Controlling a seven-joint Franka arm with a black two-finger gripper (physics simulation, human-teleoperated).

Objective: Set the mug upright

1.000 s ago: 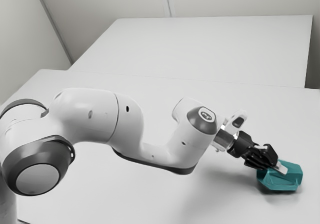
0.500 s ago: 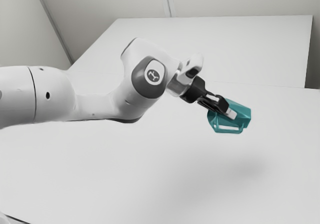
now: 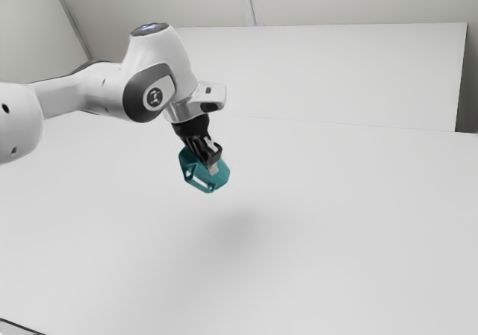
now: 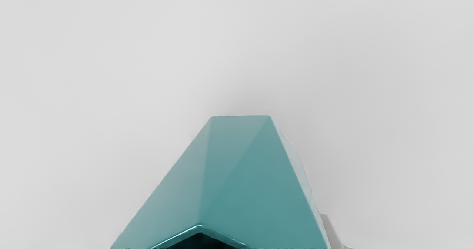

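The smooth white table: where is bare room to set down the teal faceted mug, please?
Bare white table runs from below the mug to the exterior view's right edge, bordered behind by a thin line. More lies nearer the camera, around the mug's soft shadow. Crowded: the upper left, where the white arm holds the mug aloft in its black tool.

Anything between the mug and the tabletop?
Just air. In the exterior view the end effector holds the mug off the tabletop, with a soft shadow below.
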